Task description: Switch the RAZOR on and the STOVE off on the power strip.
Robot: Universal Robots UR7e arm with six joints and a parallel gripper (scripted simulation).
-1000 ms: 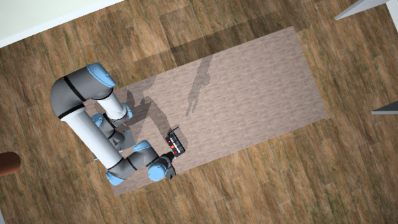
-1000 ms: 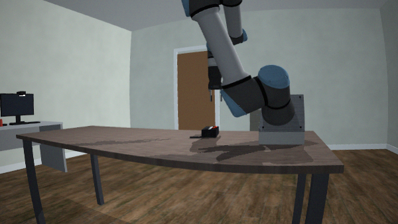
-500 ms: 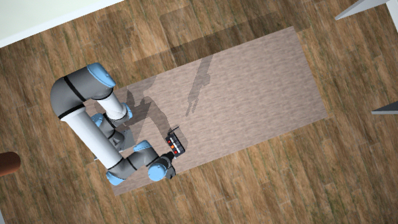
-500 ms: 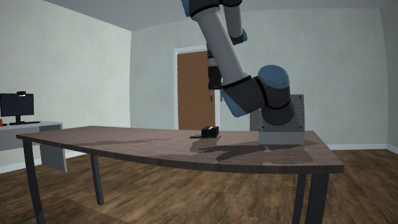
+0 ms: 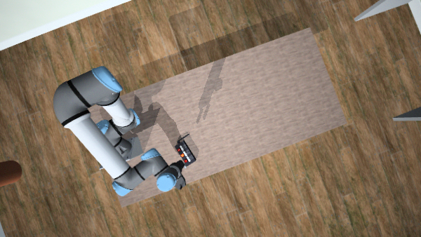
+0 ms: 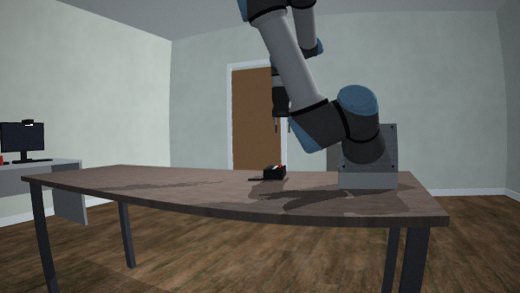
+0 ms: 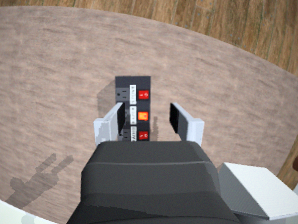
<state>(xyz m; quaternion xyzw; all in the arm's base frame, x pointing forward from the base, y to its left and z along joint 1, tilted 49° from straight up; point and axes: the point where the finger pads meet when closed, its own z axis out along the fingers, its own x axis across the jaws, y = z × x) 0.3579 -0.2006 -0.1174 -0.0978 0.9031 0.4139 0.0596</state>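
Note:
The black power strip (image 7: 135,112) lies flat on the table near the table's edge, with three red rocker switches in a row beside white labels too small to read. The middle switch (image 7: 143,116) glows brighter orange than the other two. The strip also shows in the overhead view (image 5: 184,153) and in the side view (image 6: 274,172). My gripper (image 7: 147,112) (image 6: 282,125) is open and empty. It hangs well above the strip, fingers pointing down, one finger to each side of the strip in the wrist view.
The arm's grey base block (image 6: 367,160) stands on the table close to the strip. The table's long edge (image 5: 196,179) runs just beside the strip. A desk with a monitor (image 6: 22,139) stands far off to the side.

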